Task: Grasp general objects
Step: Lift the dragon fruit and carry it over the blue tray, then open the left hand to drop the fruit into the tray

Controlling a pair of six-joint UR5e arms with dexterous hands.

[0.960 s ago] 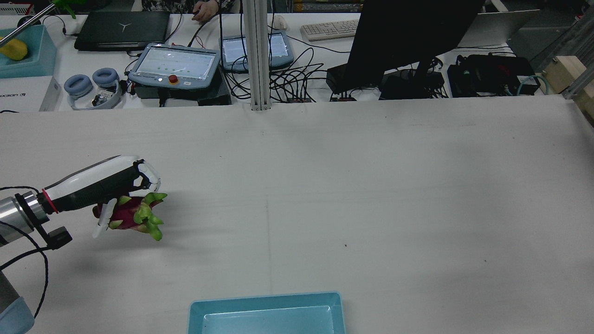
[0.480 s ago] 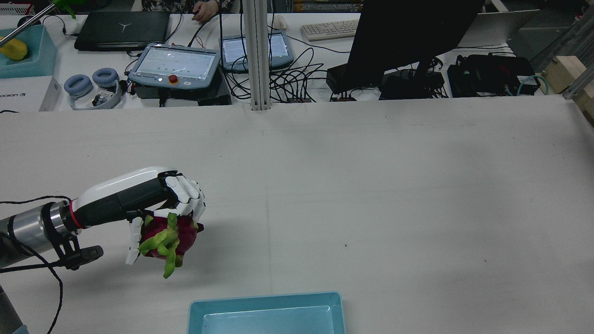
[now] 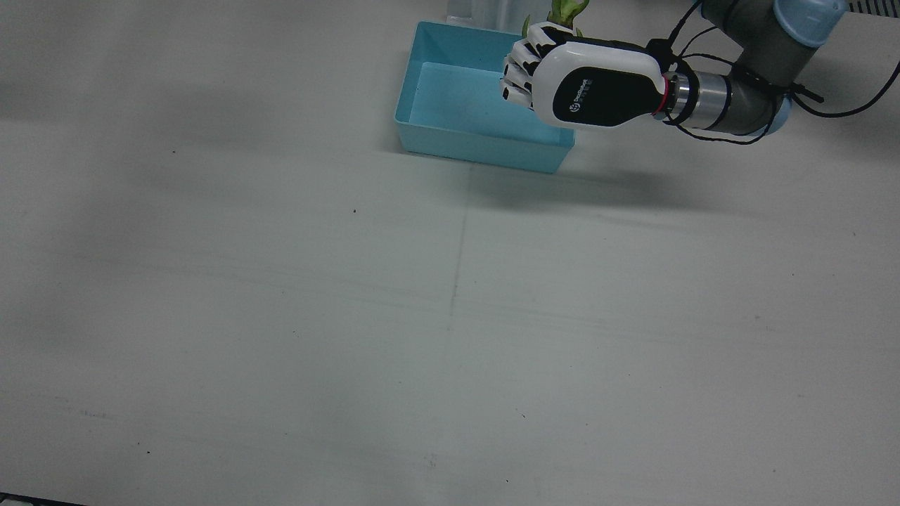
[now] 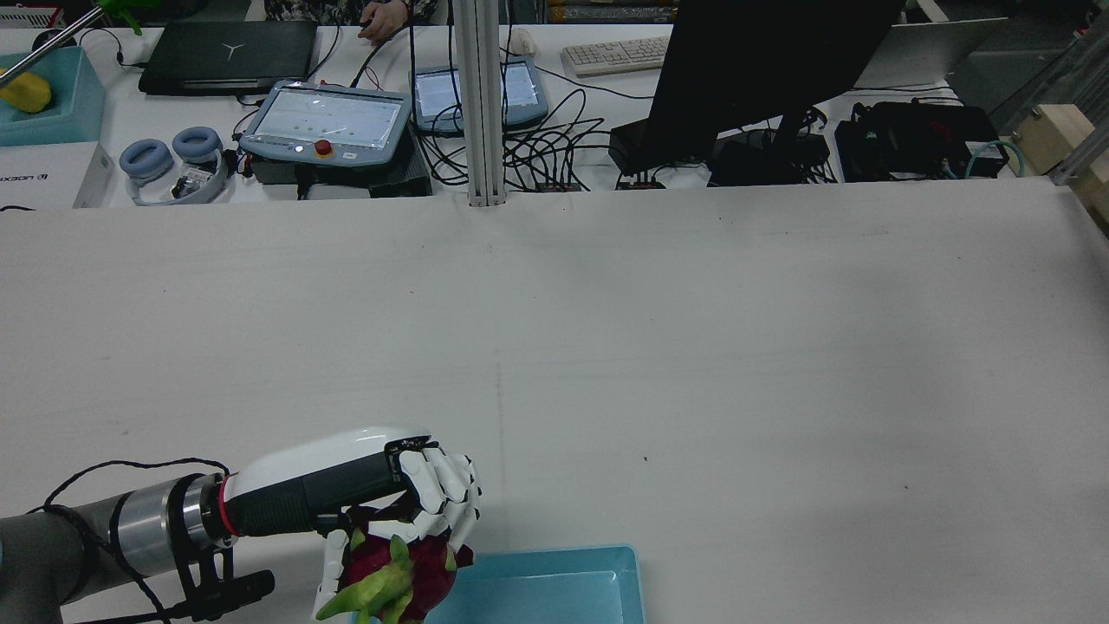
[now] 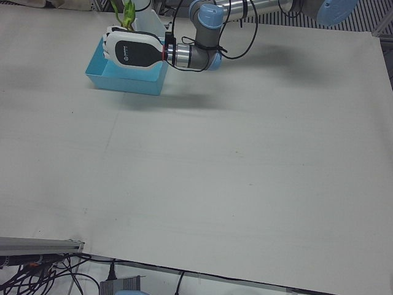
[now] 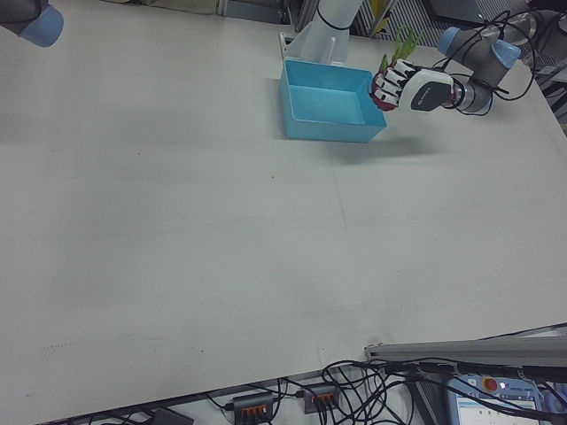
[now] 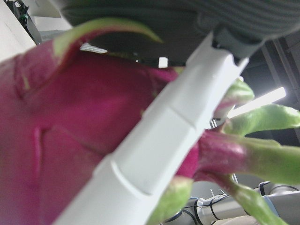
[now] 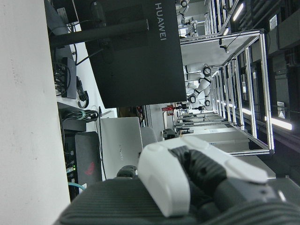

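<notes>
The grasp is done: the left hand [image 4: 407, 503] has its fingers wrapped around the dragon fruit [image 4: 394, 576], lifted clear of the tabletop [image 4: 693, 364] and hanging right at the near edge of the blue tray [image 3: 450, 98]; what looks left is the release into it, while the right hand [image 8: 197, 176] holds nothing, its fingers looking relaxed

a robotics lab: teach pendants [image 4: 327, 124], cable tangles [image 4: 537, 147] and more robot arms [image 8: 199, 86] behind.
</notes>
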